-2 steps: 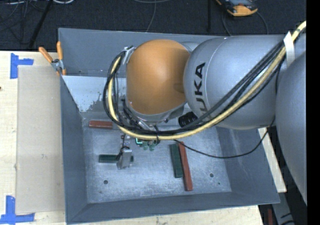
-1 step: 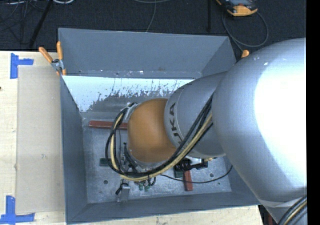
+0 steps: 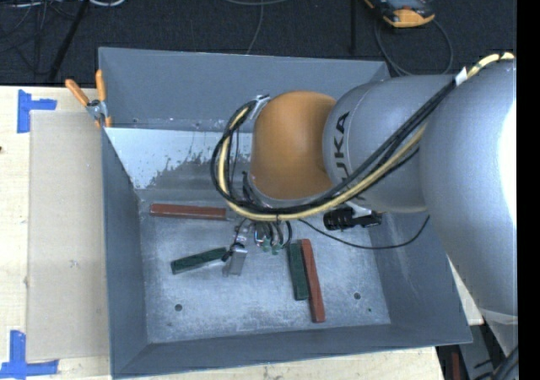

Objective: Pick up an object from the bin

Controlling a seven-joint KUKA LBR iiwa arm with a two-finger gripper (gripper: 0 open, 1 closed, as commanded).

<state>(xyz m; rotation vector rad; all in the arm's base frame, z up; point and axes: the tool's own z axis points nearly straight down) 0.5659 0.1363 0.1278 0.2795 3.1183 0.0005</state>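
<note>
The end effector [image 3: 235,260] is hanging low over the bin's floor, just beneath the arm's orange wrist cover [image 3: 291,146], and its tip is sitting at the near end of a dark green stick [image 3: 199,263]. I cannot tell whether it is spread, pressed together or pinching that stick (the wrist and its cables [image 3: 224,159] are hiding much of it from above).

The green stick is lying flat, with its near end touching or all but touching the end effector. Its length is running away toward the view's left, dipping slightly at the far end. This is the relation the next move is turning on: the stick's long axis is pointing almost straight at the end effector. So a grip, as I judge it, is needing to close across the narrow width at this end rather than along the length.

Farther out, a reddish-brown stick [image 3: 187,212] is lying beyond the end effector toward the bin's back wall, roughly parallel to that wall and apart from the green one. On the side opposite the green stick, a second dark green bar [image 3: 297,270] and a reddish-brown bar [image 3: 313,281] are lying side by side, near the end effector but clear of it. The grey bin [image 3: 126,285] is holding them all.
</note>
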